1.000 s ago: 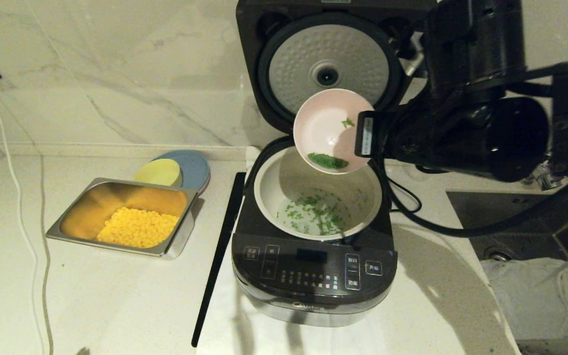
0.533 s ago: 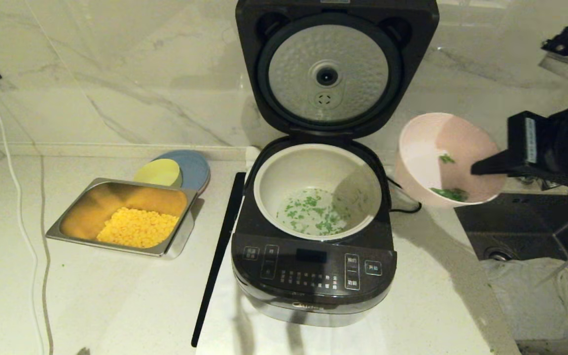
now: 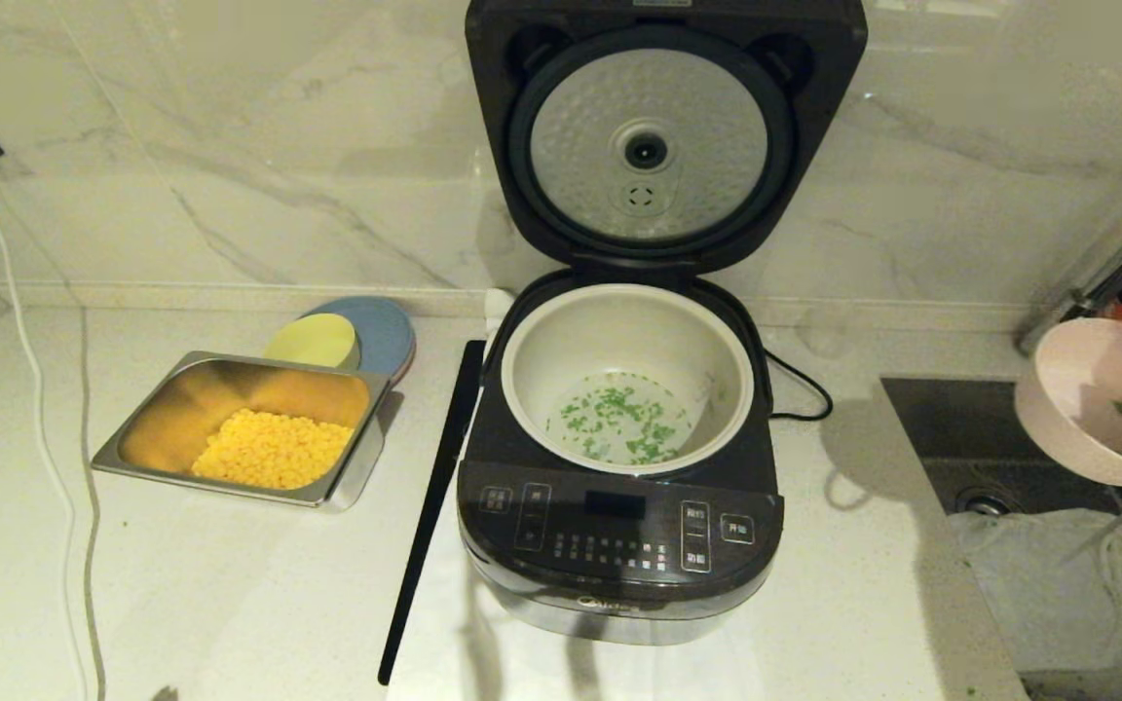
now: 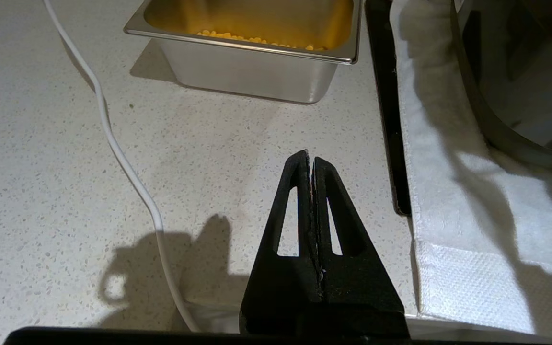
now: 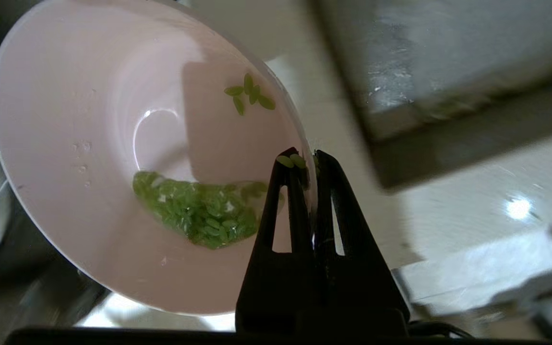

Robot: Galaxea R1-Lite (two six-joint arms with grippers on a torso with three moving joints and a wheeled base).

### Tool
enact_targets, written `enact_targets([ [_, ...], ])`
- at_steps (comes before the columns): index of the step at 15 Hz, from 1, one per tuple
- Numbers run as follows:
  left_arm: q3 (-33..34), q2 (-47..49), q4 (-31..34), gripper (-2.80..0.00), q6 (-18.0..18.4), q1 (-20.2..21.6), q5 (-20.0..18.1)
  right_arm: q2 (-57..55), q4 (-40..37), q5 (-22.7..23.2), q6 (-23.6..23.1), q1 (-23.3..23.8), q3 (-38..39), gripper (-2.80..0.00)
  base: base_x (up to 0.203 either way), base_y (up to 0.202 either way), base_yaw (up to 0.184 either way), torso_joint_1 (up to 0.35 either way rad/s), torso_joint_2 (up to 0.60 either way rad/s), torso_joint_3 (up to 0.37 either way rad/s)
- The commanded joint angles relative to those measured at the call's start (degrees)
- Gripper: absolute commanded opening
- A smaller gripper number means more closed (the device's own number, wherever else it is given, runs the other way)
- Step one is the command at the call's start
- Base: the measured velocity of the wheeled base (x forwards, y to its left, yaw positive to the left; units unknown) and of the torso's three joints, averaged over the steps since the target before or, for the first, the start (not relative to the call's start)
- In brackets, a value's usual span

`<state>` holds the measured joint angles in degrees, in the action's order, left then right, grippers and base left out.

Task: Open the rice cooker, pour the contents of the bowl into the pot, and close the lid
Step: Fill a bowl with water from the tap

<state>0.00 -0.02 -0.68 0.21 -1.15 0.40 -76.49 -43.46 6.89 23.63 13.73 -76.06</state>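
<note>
We hold the pink bowl (image 3: 1097, 404) at the right edge of the frame, above the sink (image 3: 1028, 438), the right gripper (image 5: 310, 160) with its fingers pinched tight on the rim. Green bits (image 3: 624, 424) lie in the white pot (image 3: 627, 375) of the rice cooker (image 3: 619, 545) at centre; a clump clings inside the bowl. With the lid (image 3: 663, 136) upright, pouring looks nearly over: next we set the bowl down and close it. The left gripper (image 4: 311, 160), fingers pressed together and empty, hangs above the counter (image 3: 230, 584).
</note>
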Motion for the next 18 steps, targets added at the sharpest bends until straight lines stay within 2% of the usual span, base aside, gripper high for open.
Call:
enact_targets([
  [1,0.53,-0.06,-0.02,-2.80,0.00,0.00,0.04,-2.39,3.02,5.42,-1.61,14.92,4.48,-2.80,0.000,0.000,0.000,0.000,0.00,0.000],
  [4,0.53,-0.06,-0.02,-2.80,0.06,0.00,0.04,-9.98,8.07,11.96,-5.70,28.79,7.17,-2.80,0.000,0.000,0.000,0.000,0.00,0.000],
  [8,0.53,-0.06,-0.02,-2.80,0.04,0.00,0.04,-22.04,14.67,15.54,-9.15,39.51,7.14,-2.80,0.000,0.000,0.000,0.000,0.00,0.000],
  [12,0.53,-0.06,-0.02,-2.80,-0.03,0.00,0.04,-32.28,22.33,15.94,-10.44,44.86,6.33,-2.80,0.000,0.000,0.000,0.000,0.00,0.000],
  [18,0.53,-0.06,-0.02,-2.80,0.05,0.00,0.04,-41.77,23.59,16.14,-9.54,46.50,-1.63,-2.80,0.000,0.000,0.000,0.000,0.00,0.000],
])
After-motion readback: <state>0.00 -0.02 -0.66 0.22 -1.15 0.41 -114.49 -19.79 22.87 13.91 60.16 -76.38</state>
